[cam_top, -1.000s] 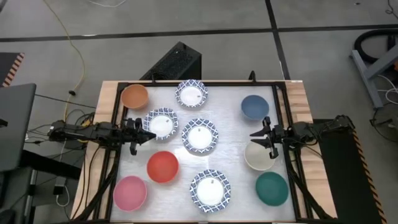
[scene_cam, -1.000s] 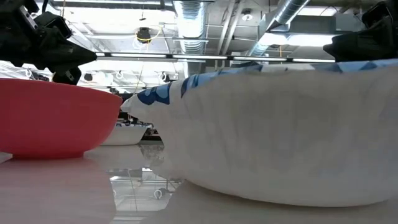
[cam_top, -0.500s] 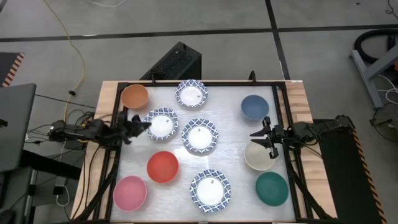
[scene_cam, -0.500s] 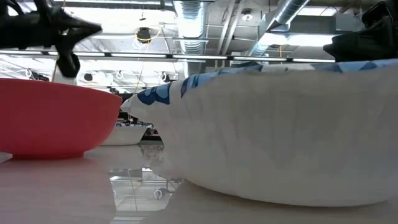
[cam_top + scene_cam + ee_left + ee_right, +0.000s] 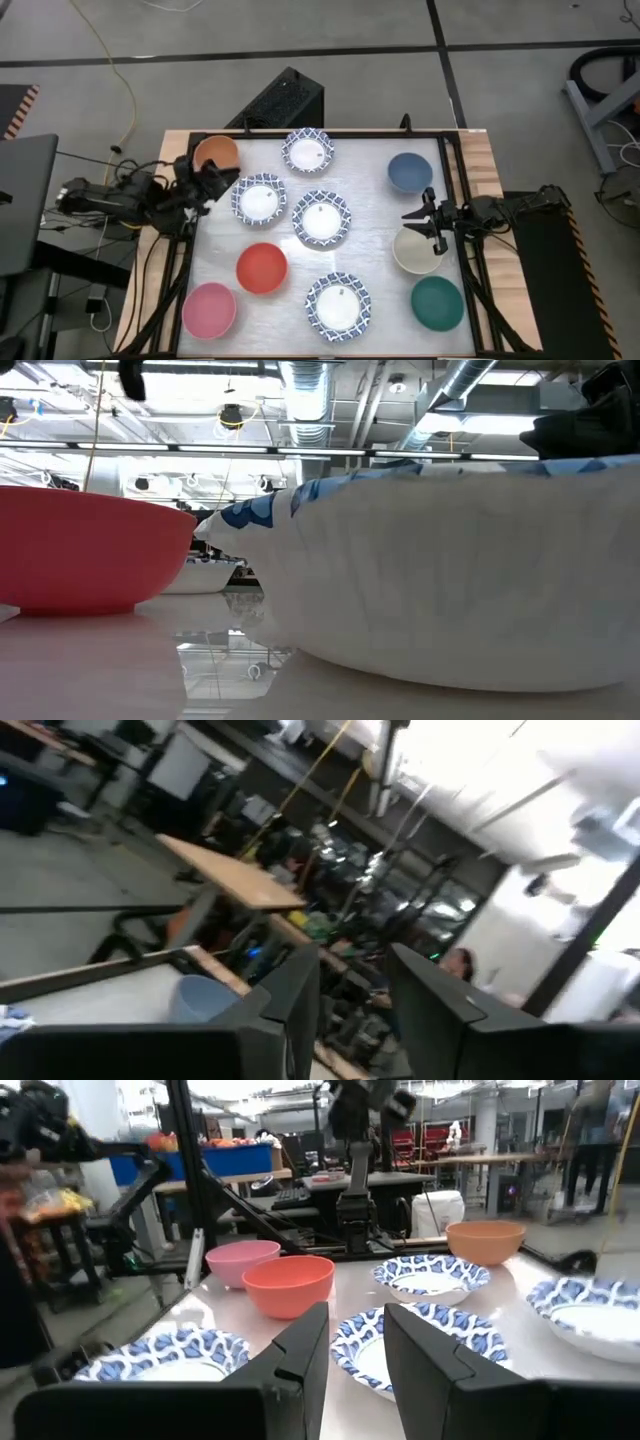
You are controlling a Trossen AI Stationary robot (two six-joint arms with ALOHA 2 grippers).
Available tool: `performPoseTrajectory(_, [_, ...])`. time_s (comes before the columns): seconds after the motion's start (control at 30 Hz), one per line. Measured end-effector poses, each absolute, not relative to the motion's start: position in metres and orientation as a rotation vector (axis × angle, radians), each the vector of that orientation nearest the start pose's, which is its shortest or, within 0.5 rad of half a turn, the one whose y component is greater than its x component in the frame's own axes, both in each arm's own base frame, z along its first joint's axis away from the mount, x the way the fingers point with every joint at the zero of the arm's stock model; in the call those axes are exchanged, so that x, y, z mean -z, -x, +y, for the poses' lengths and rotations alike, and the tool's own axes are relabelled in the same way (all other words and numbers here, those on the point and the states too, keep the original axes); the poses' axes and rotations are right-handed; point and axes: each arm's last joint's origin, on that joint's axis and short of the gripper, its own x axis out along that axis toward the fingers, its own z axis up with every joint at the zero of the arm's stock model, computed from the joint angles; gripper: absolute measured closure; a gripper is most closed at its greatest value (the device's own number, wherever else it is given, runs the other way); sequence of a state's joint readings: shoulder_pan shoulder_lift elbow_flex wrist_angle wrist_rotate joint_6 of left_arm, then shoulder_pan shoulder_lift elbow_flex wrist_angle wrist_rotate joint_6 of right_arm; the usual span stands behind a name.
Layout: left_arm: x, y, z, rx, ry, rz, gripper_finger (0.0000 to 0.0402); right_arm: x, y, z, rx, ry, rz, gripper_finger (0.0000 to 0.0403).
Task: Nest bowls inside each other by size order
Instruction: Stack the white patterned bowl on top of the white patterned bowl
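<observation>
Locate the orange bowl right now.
In the high view the orange bowl sits at the table's far-left corner, left of the farthest blue-rimmed bowl. The left gripper is right beside it, between it and the nearest blue-rimmed bowl.

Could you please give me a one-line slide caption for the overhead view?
Ten separate bowls on the table; left end effector near the orange bowl, right end effector beside the cream bowl.
</observation>
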State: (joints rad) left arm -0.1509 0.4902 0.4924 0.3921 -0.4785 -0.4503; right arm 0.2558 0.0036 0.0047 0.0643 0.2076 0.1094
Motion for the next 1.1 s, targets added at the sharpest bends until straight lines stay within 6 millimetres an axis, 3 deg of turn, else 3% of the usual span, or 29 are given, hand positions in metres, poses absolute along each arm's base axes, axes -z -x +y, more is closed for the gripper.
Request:
performPoseTrajectory(0.27, [-0.385,-0.151,-0.011,-0.201,0.518,-0.261,0.0289,-0.173,-0.095,0.021,-0.112,-0.676,-0.050,0.0282])
performPoseTrajectory(0.6, [-0.420,-0.180,-0.019,-0.171,0.563,0.058,0.0289,-0.175,-0.094,0.021,-0.128,-0.937,-0.055,0.0282])
performPoseTrajectory(0.77, [-0.435,-0.176,-0.020,-0.090,0.587,0.044,0.0289,-0.175,-0.094,0.020,-0.096,-0.971,-0.076,0.0282])
performPoseTrajectory(0.93, [-0.443,-0.156,-0.018,-0.077,0.592,0.069,0.0289,-0.189,-0.093,0.017,-0.091,-0.914,-0.198,0.0282])
performPoseTrajectory(1.1, [-0.434,-0.133,-0.009,-0.285,0.621,0.115,0.0289,-0.228,-0.090,0.014,-0.028,-0.749,-0.298,0.0282])
